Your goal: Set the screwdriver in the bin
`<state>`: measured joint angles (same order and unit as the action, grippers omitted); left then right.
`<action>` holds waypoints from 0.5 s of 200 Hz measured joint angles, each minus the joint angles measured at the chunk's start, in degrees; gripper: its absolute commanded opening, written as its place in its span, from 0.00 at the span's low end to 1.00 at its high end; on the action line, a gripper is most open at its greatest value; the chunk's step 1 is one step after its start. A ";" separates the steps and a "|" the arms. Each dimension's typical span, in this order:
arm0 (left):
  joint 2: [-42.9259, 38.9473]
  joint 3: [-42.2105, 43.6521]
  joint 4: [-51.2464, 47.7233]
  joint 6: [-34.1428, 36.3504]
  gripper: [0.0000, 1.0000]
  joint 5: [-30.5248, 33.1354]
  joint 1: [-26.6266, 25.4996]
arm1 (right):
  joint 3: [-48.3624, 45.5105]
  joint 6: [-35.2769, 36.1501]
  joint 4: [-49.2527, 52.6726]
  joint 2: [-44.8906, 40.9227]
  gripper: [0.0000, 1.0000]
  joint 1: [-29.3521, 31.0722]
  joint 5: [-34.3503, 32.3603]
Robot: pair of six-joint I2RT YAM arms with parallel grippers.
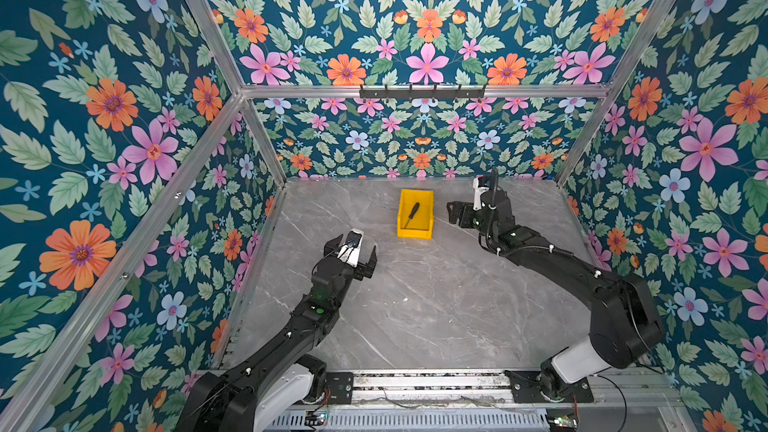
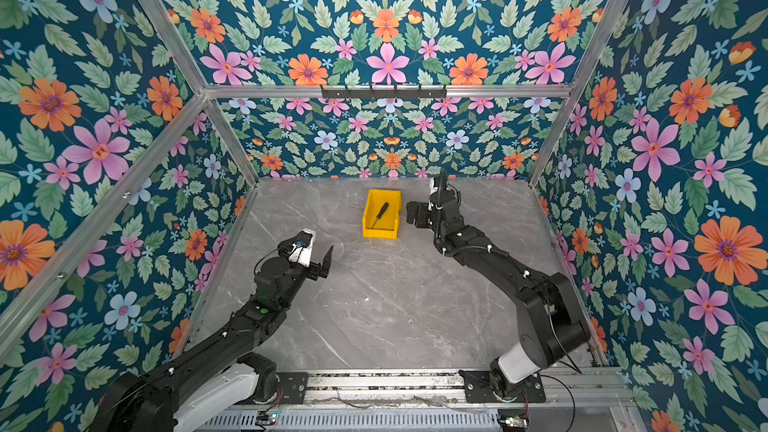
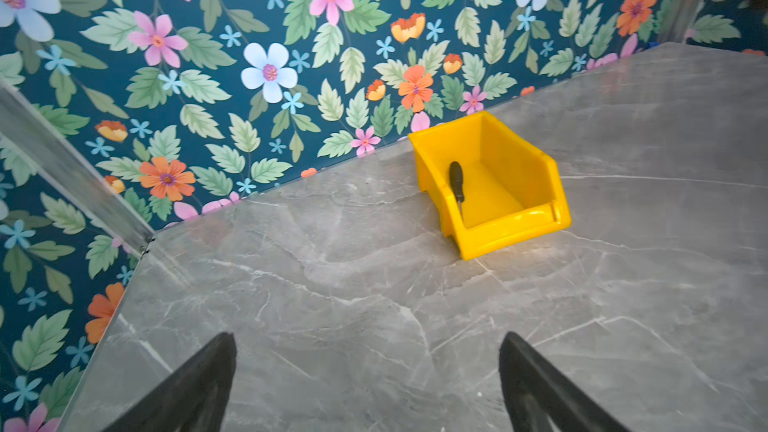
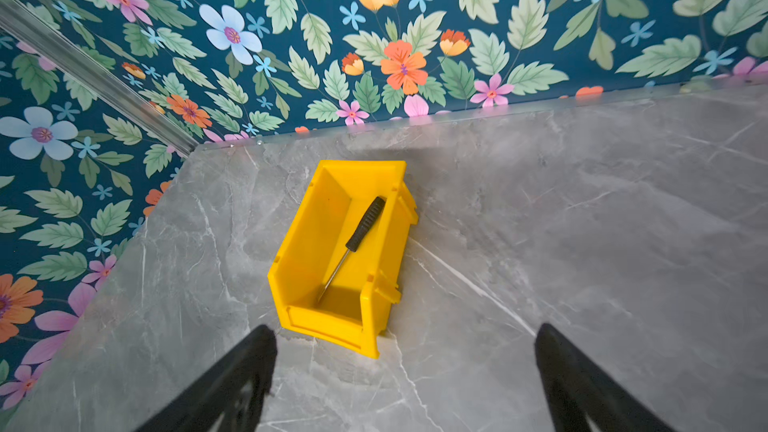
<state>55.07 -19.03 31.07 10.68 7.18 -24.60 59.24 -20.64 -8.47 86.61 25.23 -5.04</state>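
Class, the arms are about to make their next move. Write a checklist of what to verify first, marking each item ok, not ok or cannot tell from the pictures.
1. Slim black-handled screwdriver inside the small yellow plastic bin: ok.
2. Screwdriver flat on the bin floor, not leaning on a wall: cannot tell.
3. Bin upright on the grey marble-pattern table: ok.
4. Right gripper jaws open, empty: ok.
5. Right gripper beside the bin, not touching it: ok.
6. Left gripper jaws open, empty, away from the bin: ok.
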 measured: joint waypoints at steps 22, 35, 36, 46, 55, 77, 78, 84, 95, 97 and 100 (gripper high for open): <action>0.37 1.55 2.21 -0.92 1.00 0.20 3.34 | -7.48 2.82 -1.99 -4.87 0.99 -1.73 -0.50; 0.87 2.75 3.85 -1.92 1.00 0.17 5.62 | -11.50 5.05 -2.89 -7.89 0.99 -2.73 -1.14; 0.92 2.89 4.04 -2.08 1.00 0.17 5.88 | -11.72 5.22 -2.95 -8.07 0.99 -2.80 -1.16; 1.16 3.85 5.09 -3.28 1.00 0.13 7.80 | -14.58 7.54 -4.20 -10.38 0.99 -3.63 -1.62; 1.27 4.76 6.19 -4.44 1.00 0.15 9.49 | -17.29 9.90 -5.35 -12.61 0.99 -4.72 -2.12; 2.12 6.64 8.81 -6.25 1.00 0.50 13.07 | -23.43 14.67 -8.02 -17.29 0.99 -9.07 -3.43; 2.19 6.69 8.87 -6.27 1.00 0.50 13.14 | -23.63 14.80 -8.11 -17.42 0.99 -9.27 -3.48; 2.80 7.06 9.73 -6.54 1.00 0.48 13.81 | -25.27 15.78 -8.66 -18.56 0.99 -10.82 -3.65; 4.31 7.56 11.32 -7.30 1.00 0.33 14.93 | -27.82 17.27 -9.38 -20.02 0.99 -12.79 -4.79; 4.68 7.63 11.69 -7.28 1.00 0.37 15.13 | -28.33 17.57 -9.57 -20.28 0.99 -13.09 -5.07; 5.14 7.76 12.20 -7.28 1.00 0.37 15.34 | -29.00 17.90 -9.90 -20.52 0.99 -13.44 -5.29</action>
<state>60.20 -11.27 43.27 3.40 7.55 -9.26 30.24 -2.74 -18.37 66.08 11.79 -10.33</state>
